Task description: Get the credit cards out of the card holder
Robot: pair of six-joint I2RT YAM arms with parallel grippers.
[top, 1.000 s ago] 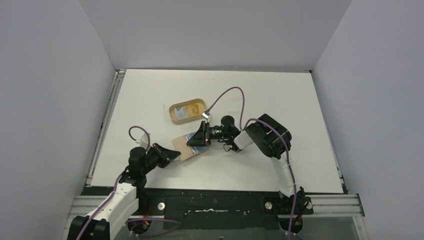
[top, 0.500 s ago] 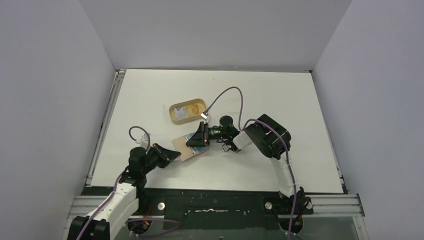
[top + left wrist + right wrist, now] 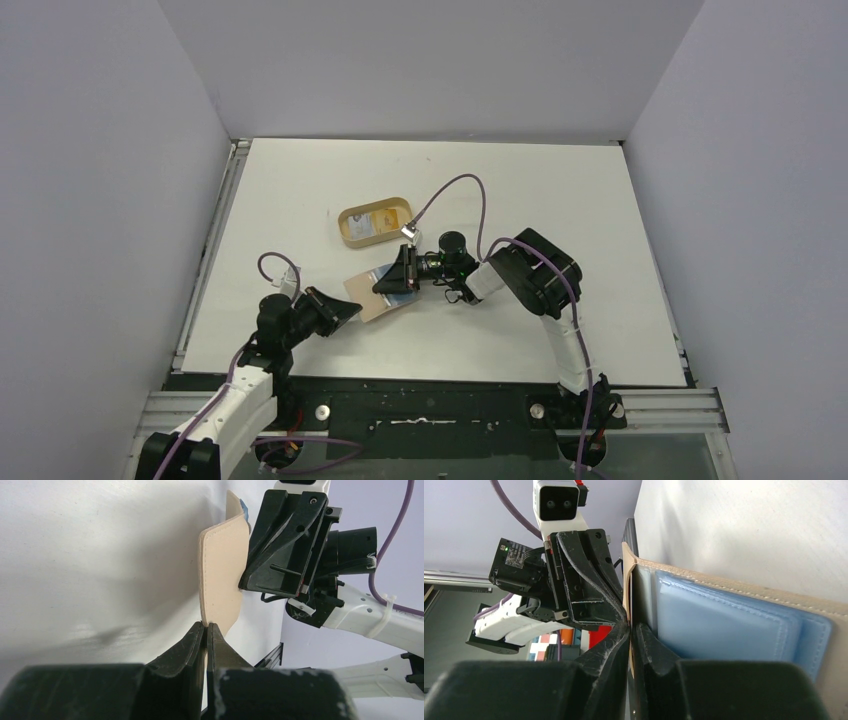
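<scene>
Top external view, biggest thing first: what do you see?

A white desk with walls on three sides. The card holder is held up over it, left of the middle and towards the near edge. I'll place everything else from that.

And the arms?

The right arm reaches in low from the card holder's right. The left arm comes from its near left. An oval tray, tan with whitish and yellow things inside, sits just beyond the card holder and does not touch it.

Is the card holder shut?

No, it's spread open. In the right wrist view its tan stitched rim frames the light blue pockets. Their edges are stepped one behind another. In the left wrist view one tan leaf of it looks lifted off the desk, with shadow under it and a blue corner showing at its far end.

And the pincers?

The left pincer has its fingers pressed together on the near edge of that leaf, pinching it. The right pincer is likewise clamped on a thin tan leaf of the card holder, right beside the pockets. The two pincers face each other across the card holder, close together.
</scene>
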